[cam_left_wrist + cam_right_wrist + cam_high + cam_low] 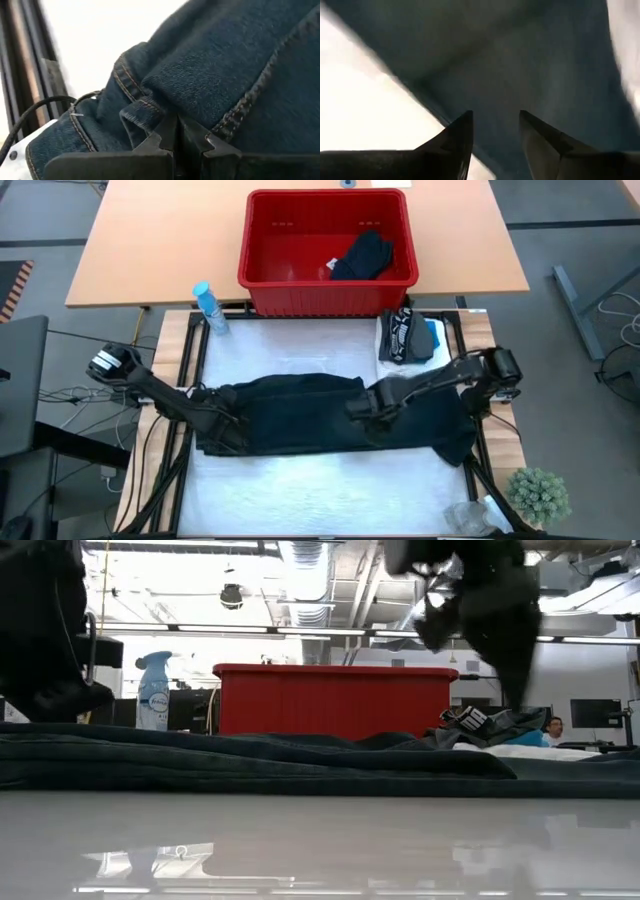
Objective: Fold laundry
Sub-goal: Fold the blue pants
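Note:
Dark denim trousers (310, 415) lie spread lengthwise across the white-covered table (300, 490), and the low view shows them as a flat dark band (250, 755). At their left end my left gripper (222, 423) is shut on the denim. My right gripper (362, 410) hovers over the trousers right of their middle, pointing down. Its fingers stand open (495, 120) above the cloth without touching it. A black garment (362, 256) lies in the red basket (280, 290). Folded garments (405, 338) sit stacked at the table's far right. My left gripper (176, 131) pinches a bunched fold of denim beside a stitched hem (142, 107), at the trousers' left end, between its two fingers. It comes slanting down from the table's left side. Beyond the fold, the trousers still lie on the table.
The red basket stands on a wooden table beyond the far edge. A blue spray bottle (208, 308) stands at the far left corner and a small green plant (538, 495) at the near right corner. White cover shows bare nearer than the trousers.

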You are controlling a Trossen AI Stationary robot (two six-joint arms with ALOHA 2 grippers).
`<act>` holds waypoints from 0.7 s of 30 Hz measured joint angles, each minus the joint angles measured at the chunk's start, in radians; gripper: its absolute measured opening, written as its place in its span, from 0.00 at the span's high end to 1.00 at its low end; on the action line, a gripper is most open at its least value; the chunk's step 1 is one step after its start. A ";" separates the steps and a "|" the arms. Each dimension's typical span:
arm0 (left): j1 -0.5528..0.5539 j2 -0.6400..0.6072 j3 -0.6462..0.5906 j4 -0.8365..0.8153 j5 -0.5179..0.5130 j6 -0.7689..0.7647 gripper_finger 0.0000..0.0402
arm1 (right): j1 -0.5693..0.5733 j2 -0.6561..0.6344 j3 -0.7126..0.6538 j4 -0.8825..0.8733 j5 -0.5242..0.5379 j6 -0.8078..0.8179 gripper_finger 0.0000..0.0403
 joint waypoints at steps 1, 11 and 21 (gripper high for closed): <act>-0.001 -0.013 -0.002 0.003 0.010 0.020 1.00 | 0.016 0.000 -0.023 -0.002 -0.017 0.051 0.55; -0.010 -0.086 0.122 0.002 -0.066 0.147 1.00 | 0.229 0.000 -0.081 -0.017 -0.042 0.180 0.55; 0.086 -0.166 0.189 0.727 -0.307 0.716 1.00 | 0.368 -0.029 -0.081 -0.010 -0.059 0.368 0.55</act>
